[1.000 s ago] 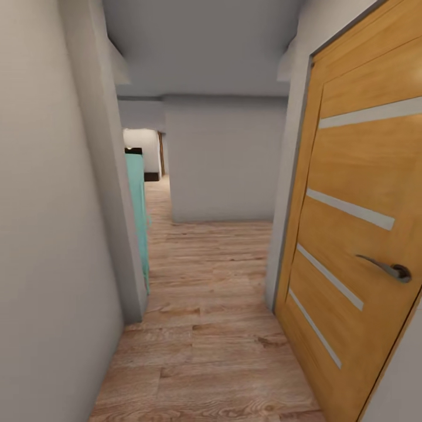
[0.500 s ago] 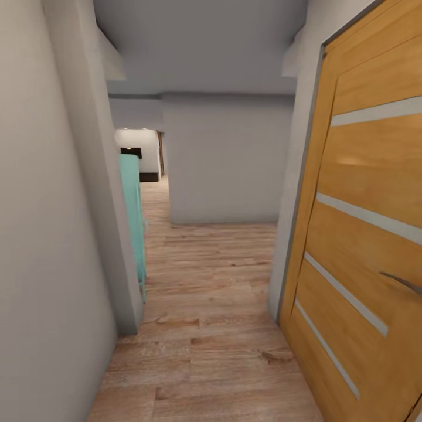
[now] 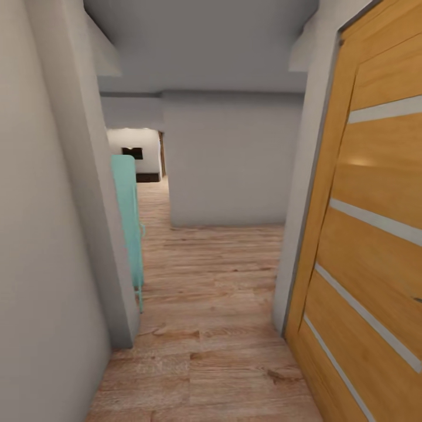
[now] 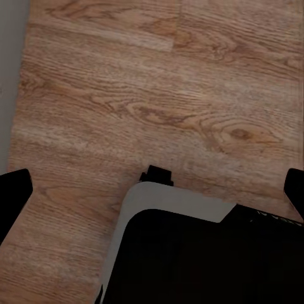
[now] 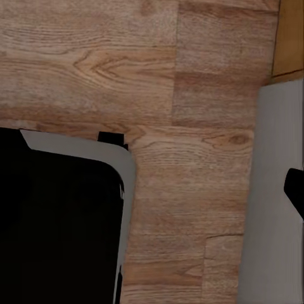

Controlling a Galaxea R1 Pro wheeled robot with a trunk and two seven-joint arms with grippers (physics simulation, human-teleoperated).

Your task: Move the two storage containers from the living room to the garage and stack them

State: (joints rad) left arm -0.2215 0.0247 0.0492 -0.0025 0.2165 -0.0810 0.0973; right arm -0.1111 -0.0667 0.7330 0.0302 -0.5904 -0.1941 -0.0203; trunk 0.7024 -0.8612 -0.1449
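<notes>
Nothing is held in the left gripper. Its two black fingertips sit at opposite edges of the left wrist view, spread wide over the wood plank floor and the robot's dark, grey-rimmed base. Of the right gripper, one black fingertip shows against a grey wall foot. The other cannot be told from the black base beneath it, so whether this gripper is spread or closed cannot be told. In the head view a corridor runs past an orange-brown door with pale horizontal stripes. The door is cut off by the picture's edge, and a dark speck at that edge may be its handle. Across the corridor from the door, a teal object stands half hidden behind a grey wall corner, too little of it showing to name. Beyond the door a grey wall closes the corridor. Beside that wall, on the side away from the door, an opening gives onto a far room with a black rectangle on its pale wall and a dark low band at its foot, both too small to identify.
</notes>
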